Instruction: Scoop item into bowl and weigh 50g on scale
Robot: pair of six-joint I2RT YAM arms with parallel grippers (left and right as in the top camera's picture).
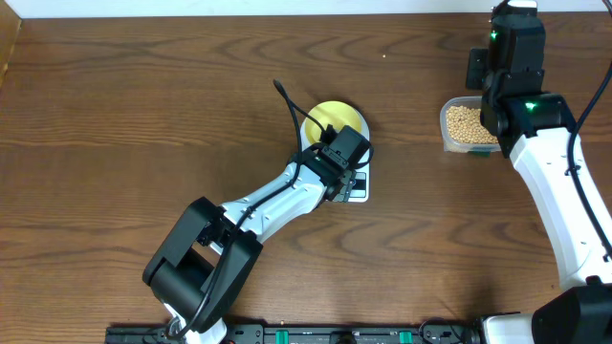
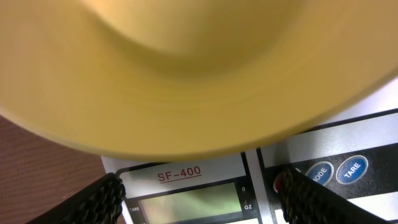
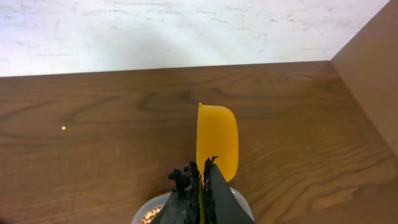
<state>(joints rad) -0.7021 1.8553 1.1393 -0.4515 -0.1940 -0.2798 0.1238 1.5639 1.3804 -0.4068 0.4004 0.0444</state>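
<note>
On the wooden table (image 1: 115, 143) the bowl (image 1: 337, 122) is sitting, seemingly empty, on the scale (image 1: 358, 187) at the middle, my left gripper (image 2: 199, 202) gaping beside it, while my right gripper (image 3: 200, 186) is clamping the scoop (image 3: 217, 140) above the beans (image 1: 466, 121) near the right edge.

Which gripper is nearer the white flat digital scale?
Left. The left gripper hovers open over the scale; the right gripper, shut on a yellow plastic scoop, is away over the clear bean container.

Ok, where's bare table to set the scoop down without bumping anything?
Widest: the table's left half, left of the bowl. Also a strip between bowl and container. Crowded: the scale, under the open left gripper, and the container, under the right gripper holding the scoop.
</note>
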